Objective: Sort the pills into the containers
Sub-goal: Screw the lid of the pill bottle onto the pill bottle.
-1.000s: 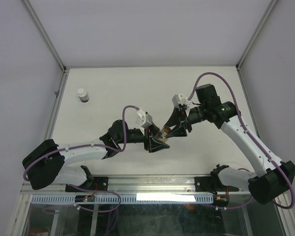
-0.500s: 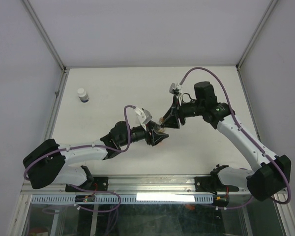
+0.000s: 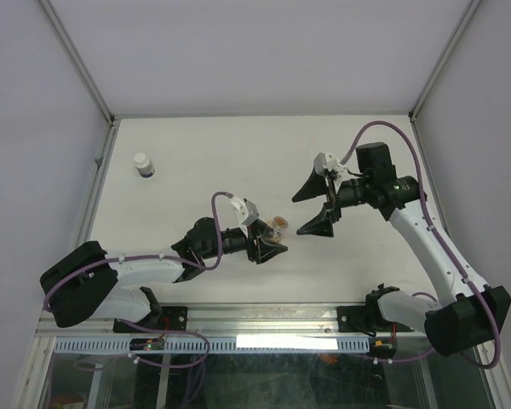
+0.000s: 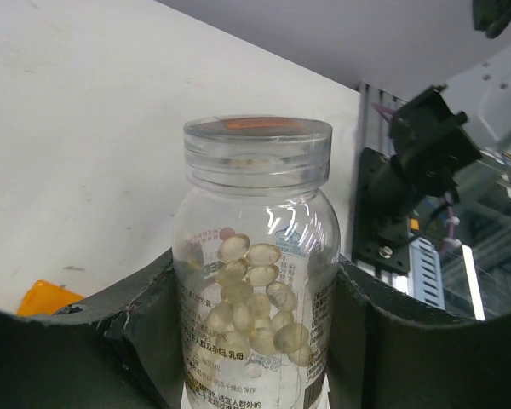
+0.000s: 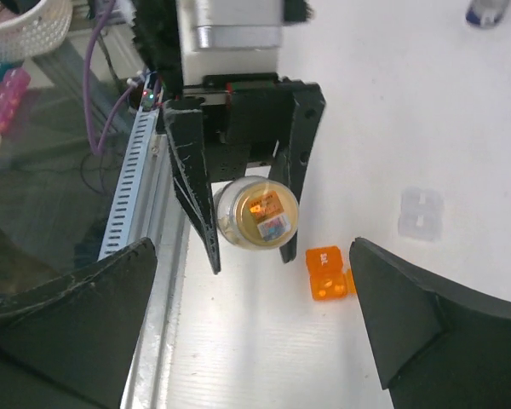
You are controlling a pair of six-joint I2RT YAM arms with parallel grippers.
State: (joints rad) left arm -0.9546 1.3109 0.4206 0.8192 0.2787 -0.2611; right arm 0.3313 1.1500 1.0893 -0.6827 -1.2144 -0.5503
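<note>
A white bottle [image 3: 143, 164] stands on the table [image 3: 196, 153], well to the left of the clear vial [image 4: 255, 281] and farther back. The left pincer [image 3: 269, 240] is partly closed on the clear vial, clamping its body from both sides. The lid is on, and pale pills [image 4: 251, 294] lie heaped inside. Small orange cubes sit on the table near the clear vial. To the right of the vial and apart from it, the right pincer [image 3: 296, 215] gapes wide and holds nothing.
</note>
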